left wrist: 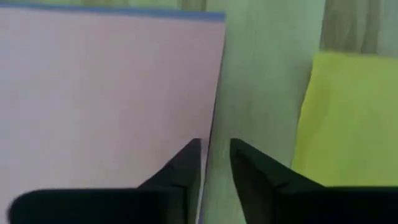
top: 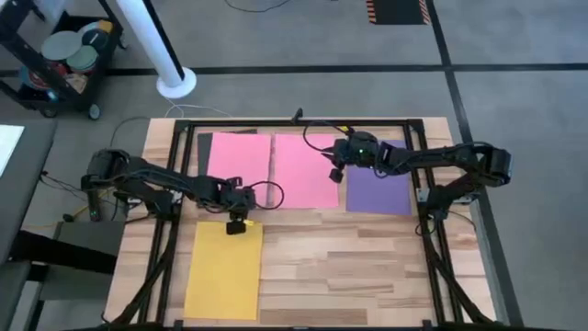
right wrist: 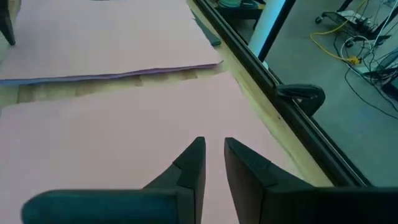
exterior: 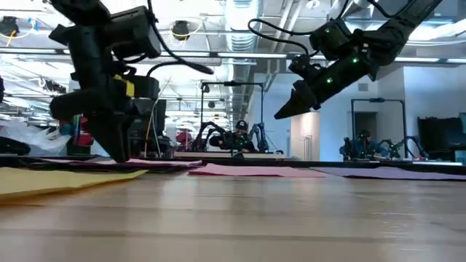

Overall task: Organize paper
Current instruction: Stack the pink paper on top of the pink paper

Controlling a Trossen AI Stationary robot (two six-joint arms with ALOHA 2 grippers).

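Note:
Two pink sheets of paper lie flat side by side at the far middle of the table, one on the left (top: 237,164) and one on the right (top: 306,175). A dark sheet (top: 203,147) shows from under the left one. A purple sheet (top: 378,191) lies to the right and a yellow sheet (top: 223,271) at the near left. My left gripper (top: 237,223) points down, low, between the left pink sheet (left wrist: 106,93) and the yellow sheet (left wrist: 348,112), its fingers a narrow gap apart. My right gripper (top: 334,172) hangs raised (exterior: 279,114) over the right pink sheet (right wrist: 124,155), also narrowly open. My left gripper has its fingertips (left wrist: 193,152) standing over the near edge (left wrist: 214,118) of the left pink sheet, one on either side, coming from above. Whether they touch the sheet or the wood, I cannot tell.
A black metal frame (top: 432,211) runs around the table's edges. A white pole (top: 170,55) and a cart (top: 64,55) stand on the floor beyond the far left corner. Bare wood (top: 367,267) lies at the near right.

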